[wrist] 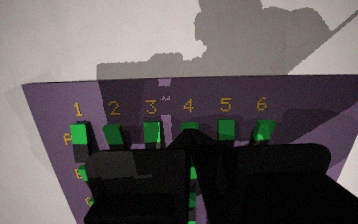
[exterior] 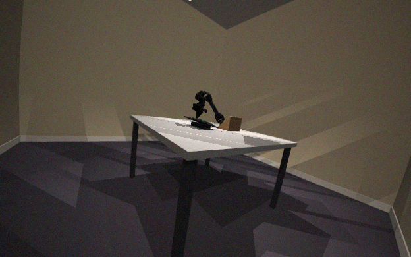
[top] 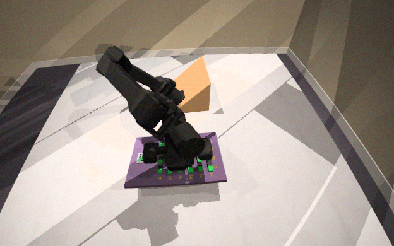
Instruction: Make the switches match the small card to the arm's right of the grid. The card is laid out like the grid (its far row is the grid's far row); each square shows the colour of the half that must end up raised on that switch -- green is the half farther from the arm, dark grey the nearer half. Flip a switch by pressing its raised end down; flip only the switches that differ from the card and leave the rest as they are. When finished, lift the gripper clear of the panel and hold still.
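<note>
The purple panel carries a grid of green and dark grey rocker switches. My gripper is shut and empty, pointing down at the far row, at switch A4. Touching or just above it, I cannot tell. Beside it in the wrist view are A3 and A5; A1, A2 and A6 also show. The small card is partly hidden by the hand in the top view. The hand and fingers hide most nearer rows.
An orange wedge-shaped block stands on the white table, off the panel's near side by the arm. The panel is tilted, its far edge raised above the table. Broad shadows cross the panel and table.
</note>
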`<state>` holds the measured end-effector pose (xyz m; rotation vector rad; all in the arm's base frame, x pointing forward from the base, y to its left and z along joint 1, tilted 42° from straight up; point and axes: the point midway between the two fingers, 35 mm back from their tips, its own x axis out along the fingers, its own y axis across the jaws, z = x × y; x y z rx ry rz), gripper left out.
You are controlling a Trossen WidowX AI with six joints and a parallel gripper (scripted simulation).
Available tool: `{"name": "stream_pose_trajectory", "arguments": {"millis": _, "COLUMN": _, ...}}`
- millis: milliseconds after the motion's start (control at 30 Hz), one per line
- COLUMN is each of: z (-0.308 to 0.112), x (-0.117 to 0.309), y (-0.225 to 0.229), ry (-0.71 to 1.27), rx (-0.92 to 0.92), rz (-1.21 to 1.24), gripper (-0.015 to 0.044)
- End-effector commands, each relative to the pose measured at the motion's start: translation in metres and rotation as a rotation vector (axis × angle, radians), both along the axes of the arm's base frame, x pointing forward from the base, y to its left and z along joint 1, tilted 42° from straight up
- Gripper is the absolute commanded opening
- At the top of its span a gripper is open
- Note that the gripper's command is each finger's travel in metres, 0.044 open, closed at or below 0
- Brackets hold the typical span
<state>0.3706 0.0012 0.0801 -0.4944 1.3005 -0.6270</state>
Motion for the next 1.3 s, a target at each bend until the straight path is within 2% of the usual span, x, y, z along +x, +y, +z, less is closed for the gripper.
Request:
{"name": "stream_pose_trajectory", "arguments": {"millis": 0, "z": -0.001, "x": 0.000, "y": -0.001, "ry": 0.003, "rx": -0.005, "rz": 0.004, "gripper": 0.0000}}
{"name": "stream_pose_trajectory", "arguments": {"millis": 1000, "z": -0.003, "x": 0.001, "y": -0.004, "ry": 0.003, "rx": -0.005, "rz": 0.004, "gripper": 0.0000}}
{"name": "stream_pose_trajectory", "arguments": {"millis": 1167, "z": 0.040, "x": -0.010, "y": 0.038, "ry": -0.013, "rx": -0.006, "rz": 0.021, "gripper": 0.0000}}
{"name": "stream_pose_trajectory", "arguments": {"millis": 1267, "z": 0.042, "x": -0.011, "y": 0.041, "ry": -0.014, "rx": -0.006, "rz": 0.022, "gripper": 0.0000}}
